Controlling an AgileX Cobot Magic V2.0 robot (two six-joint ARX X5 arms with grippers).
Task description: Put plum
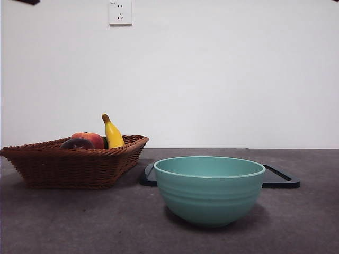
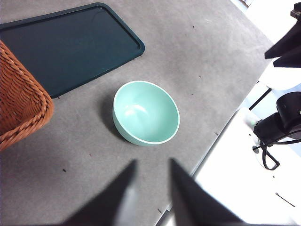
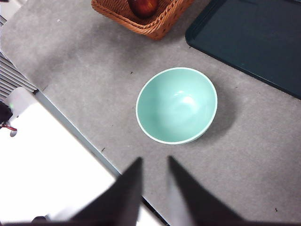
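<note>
The plum (image 1: 77, 144) shows as a dark maroon curve just above the rim of the brown wicker basket (image 1: 74, 164) at the left, beside a red-orange fruit (image 1: 91, 138) and a yellow banana (image 1: 113, 133). In the right wrist view a dark red fruit (image 3: 142, 5) lies in the basket (image 3: 155, 21); which fruit it is I cannot tell. My left gripper (image 2: 153, 161) hangs open and empty high above the table, near the teal bowl (image 2: 146, 113). My right gripper (image 3: 154, 158) is also open and empty, high over the table by the bowl (image 3: 177, 104).
The teal bowl (image 1: 209, 188) stands empty in the foreground. A flat dark tray (image 1: 280, 179) lies behind it, also seen as the tray (image 2: 66, 44) and tray (image 3: 254, 37). The table edge (image 2: 207, 150) runs close to the bowl. A black arm tip (image 1: 29, 1) shows top left.
</note>
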